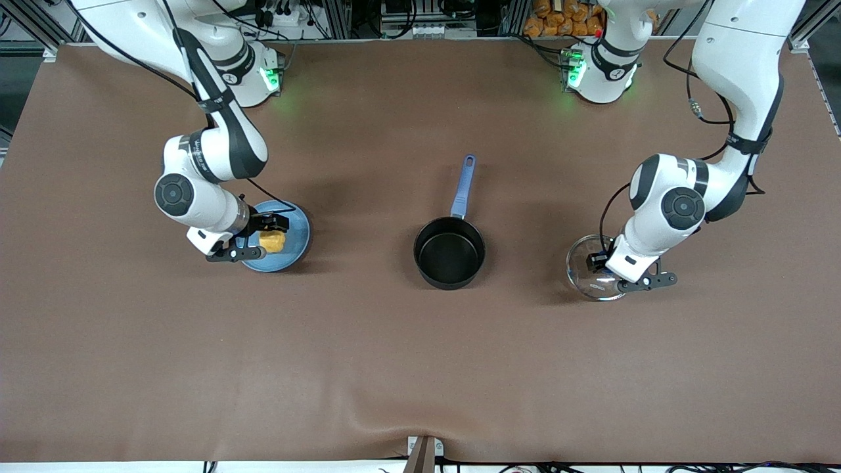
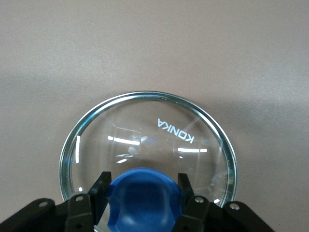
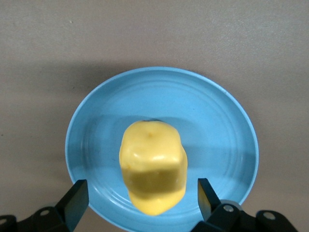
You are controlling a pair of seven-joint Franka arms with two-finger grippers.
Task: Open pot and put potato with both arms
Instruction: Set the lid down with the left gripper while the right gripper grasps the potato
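While the pot [image 1: 449,253] stands uncovered near the middle of the brown table [image 1: 420,368], its long blue handle [image 1: 462,187] pointed toward the robots' bases, its glass lid [image 1: 587,268] is found well apart from it, toward the left arm's end of the table. The lid's blue knob [image 2: 141,200] is pinched between the fingers [image 2: 99,193] of the left gripper [image 1: 601,261]; in the left wrist view the lid's metal rim [image 2: 145,95] and the word KONKA printed on the glass are seen against the table, though whether the lid rests on the surface or is held just above it cannot be told. The potato [image 1: 272,241] is seen lying on a light-blue plate [image 1: 297,231] toward the right arm's end of the table, well apart from the pot. The right gripper [image 1: 273,231] is lowered over this plate with its fingers [image 3: 77,195] spread wide, one on each side of the potato [image 3: 153,166], and a gap is visible between each finger and the potato's yellow surface. Nothing is seen inside the pot's black interior.
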